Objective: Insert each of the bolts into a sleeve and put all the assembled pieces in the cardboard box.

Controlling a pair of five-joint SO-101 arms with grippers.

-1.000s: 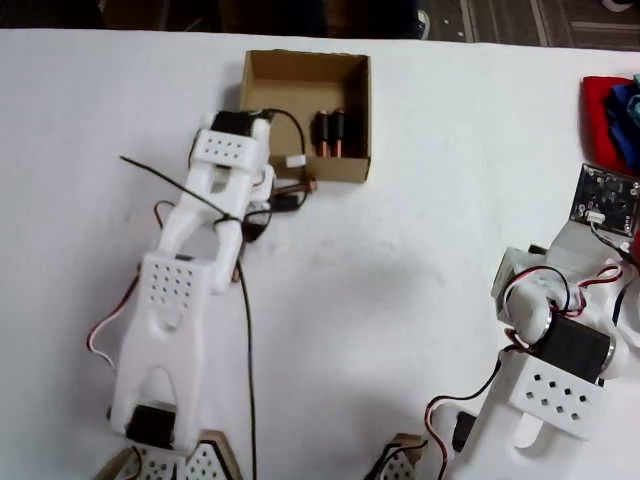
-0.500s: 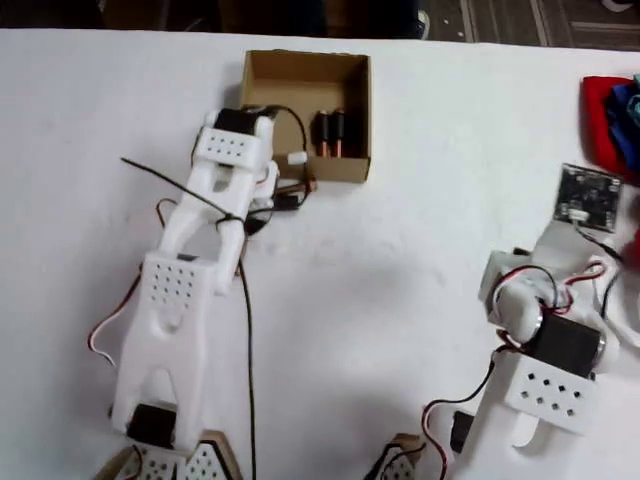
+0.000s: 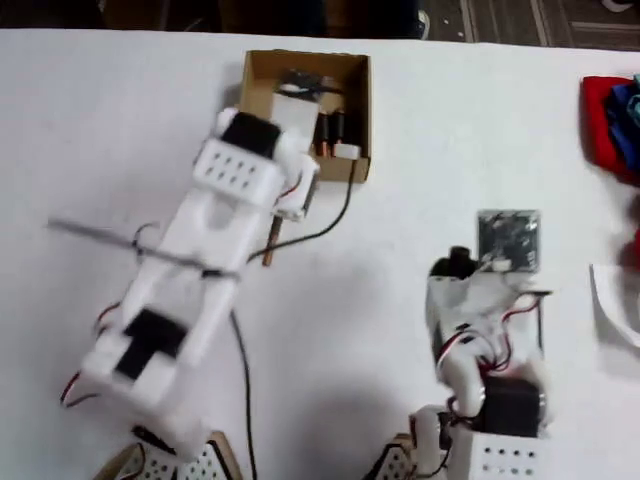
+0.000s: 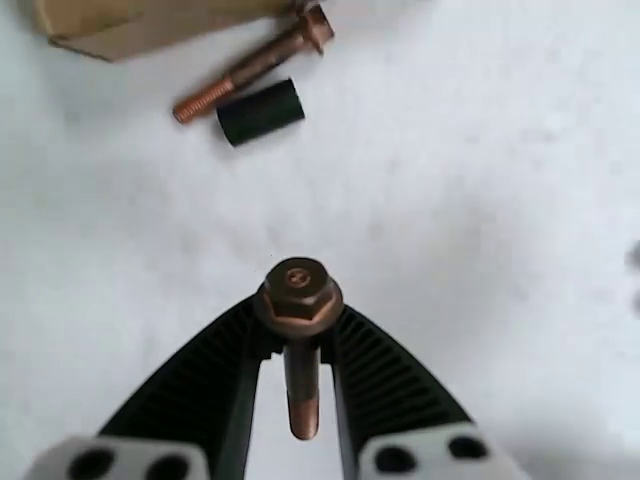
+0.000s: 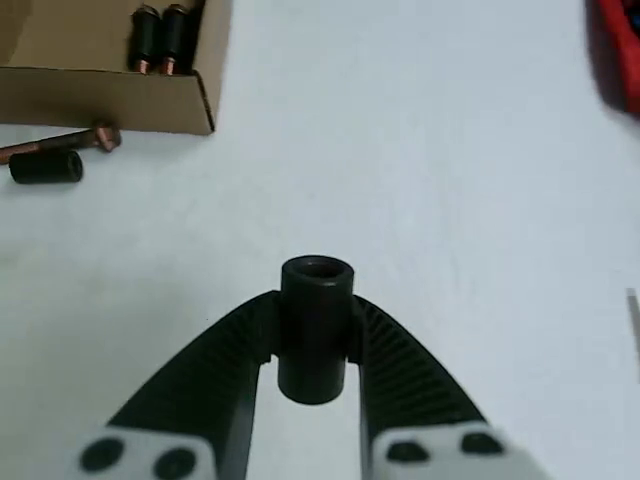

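My left gripper [image 4: 298,322] is shut on a copper bolt [image 4: 297,292] just under its hex head, the head pointing up. Beyond it on the table lie a loose bolt [image 4: 250,66] and a black sleeve [image 4: 260,112], beside a corner of the cardboard box [image 4: 130,28]. My right gripper [image 5: 315,320] is shut on an upright black sleeve [image 5: 315,300] above bare table. In the box [image 3: 355,70] lie two assembled pieces [image 3: 332,130], side by side [image 5: 160,35]. The left arm [image 3: 220,210] hangs raised over the box's front left. A copper shaft [image 3: 270,243] pokes out beneath it.
A red cloth [image 3: 605,110] lies at the table's right edge, with a white object [image 3: 612,310] below it. A black cable [image 3: 240,350] trails from the left arm. The right arm [image 3: 480,320] stands at the lower middle right. White tabletop spreads between the arms.
The left arm has lifted from the table beside the box and now hangs higher, holding a bolt. The right arm has swung left toward the table's middle.
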